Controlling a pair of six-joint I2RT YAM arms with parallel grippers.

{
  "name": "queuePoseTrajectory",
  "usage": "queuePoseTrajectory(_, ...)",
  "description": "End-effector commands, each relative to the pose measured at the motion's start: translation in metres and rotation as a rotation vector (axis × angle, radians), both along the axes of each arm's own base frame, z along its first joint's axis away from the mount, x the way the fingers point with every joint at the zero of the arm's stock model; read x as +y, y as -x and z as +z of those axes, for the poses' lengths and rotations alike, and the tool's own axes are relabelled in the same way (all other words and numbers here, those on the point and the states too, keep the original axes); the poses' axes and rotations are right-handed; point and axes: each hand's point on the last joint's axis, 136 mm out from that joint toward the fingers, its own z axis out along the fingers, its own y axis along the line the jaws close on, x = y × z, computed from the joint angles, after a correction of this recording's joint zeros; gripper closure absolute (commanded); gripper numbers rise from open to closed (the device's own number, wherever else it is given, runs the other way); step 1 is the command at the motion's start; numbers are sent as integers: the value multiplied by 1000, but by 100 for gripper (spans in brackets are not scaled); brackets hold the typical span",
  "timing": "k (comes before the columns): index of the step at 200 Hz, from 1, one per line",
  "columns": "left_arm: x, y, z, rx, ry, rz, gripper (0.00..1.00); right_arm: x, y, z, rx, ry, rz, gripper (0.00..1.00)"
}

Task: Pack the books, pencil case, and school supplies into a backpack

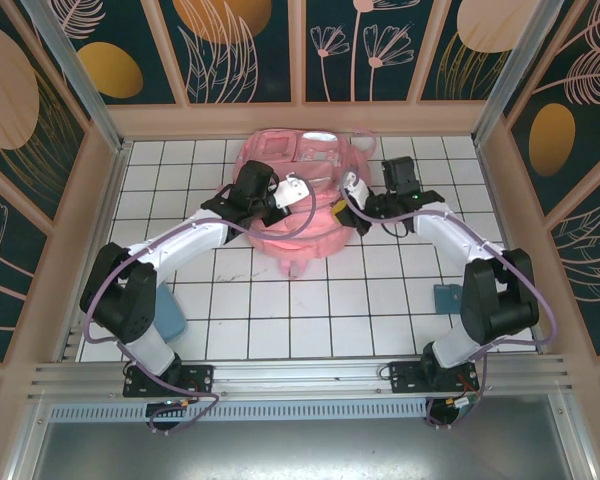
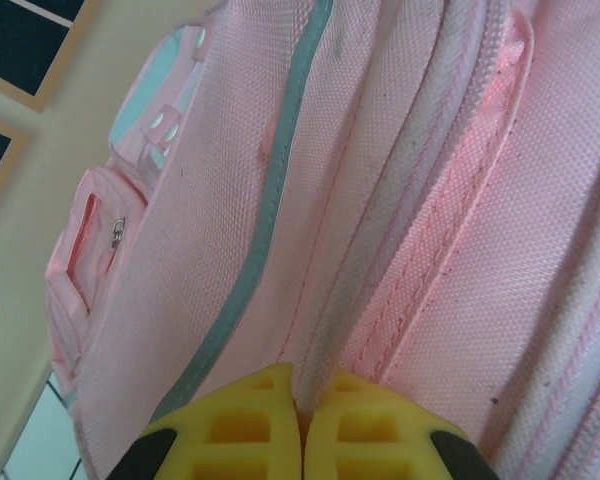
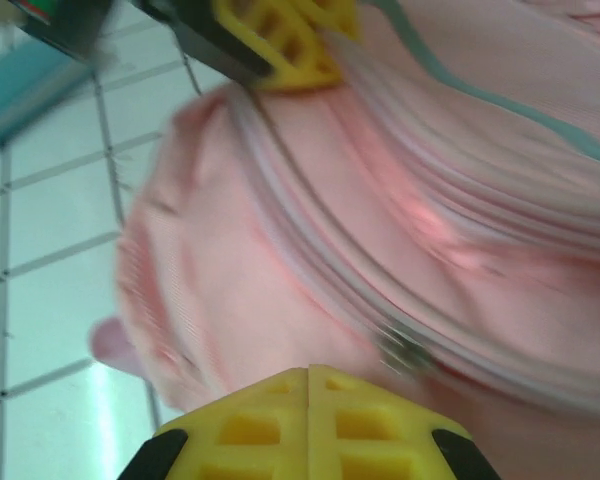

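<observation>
— Left claw [image 2: 300,425], what is it doing?
— Its yellow pads are pressed together. A ridge of pink fabric beside a zip runs straight in between them, so it looks pinched on the backpack [image 1: 290,245]. Right claw [image 3: 308,420] is closed flat too, with nothing visible between its pads. A metal zip pull [image 3: 405,350] lies just past its tips, at 1 o'clock.
— Where is the backpack?
— Toward 12 o'clock on the white tiled tabletop [image 1: 280,310], by the far wall. One arm reaches it from 8 o'clock, the other from 3 o'clock.
— How would it handle?
— Judging by the folds, it is soft, floppy woven cloth that gives and bunches rather than lifting as one piece. The pale shiny panels would likely slip. Stitched seams, the zip tape and the pull seem the surest places to hold.
— Anything unclear?
— Whether the zip is open, and what is inside. The right wrist view is blurred. A blue item [image 1: 172,318] at 8 o'clock lies partly under the left arm. A teal item [image 1: 447,297] at 4 o'clock is too small to identify.
</observation>
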Motion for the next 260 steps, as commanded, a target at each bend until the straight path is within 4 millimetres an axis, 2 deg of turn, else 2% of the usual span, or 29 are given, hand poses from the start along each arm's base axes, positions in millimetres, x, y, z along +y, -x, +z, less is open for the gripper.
queuePoseTrajectory(1,-16,-19,44,-73,208,42,100,28,27,16,66,-112,60,100)
queuePoseTrajectory(28,-21,-17,48,-68,260,28,100,44,32,11,93,-130,22,100)
queuePoseTrajectory(54,-15,-18,47,-86,247,50,100,23,18,20,77,-155,-135,100)
queuePoseTrajectory(66,-13,-16,47,-93,239,52,100,6,12,27,59,-174,-207,86)
queuePoseTrajectory(71,-12,-15,46,-93,237,53,100,-1,11,29,54,-181,-227,74)
queuePoseTrajectory(78,-11,-14,46,-95,235,50,100,-10,8,30,45,-183,-264,66)
queuePoseTrajectory(96,-10,-12,47,-100,234,50,100,-30,-2,29,23,-167,-339,50)
queuePoseTrajectory(114,-10,-11,49,-104,239,47,100,-47,-15,24,4,-150,-399,42)
queuePoseTrajectory(130,-10,-9,51,-104,241,43,100,-53,-24,21,-18,-130,-395,41)
queuePoseTrajectory(153,-9,-7,54,-109,241,36,100,-49,-30,14,-3,-105,-305,43)
queuePoseTrajectory(179,-10,-1,56,-107,248,19,100,-39,-28,5,39,-92,-178,47)
queuePoseTrajectory(202,-10,2,56,-101,251,8,100,-36,-32,4,44,-99,-151,47)
queuePoseTrajectory(236,-9,2,56,-102,248,7,100,-26,-22,1,87,-129,-50,46)
queuePoseTrajectory(260,-10,2,58,-105,249,4,100,-25,-27,-5,110,-120,-57,47)
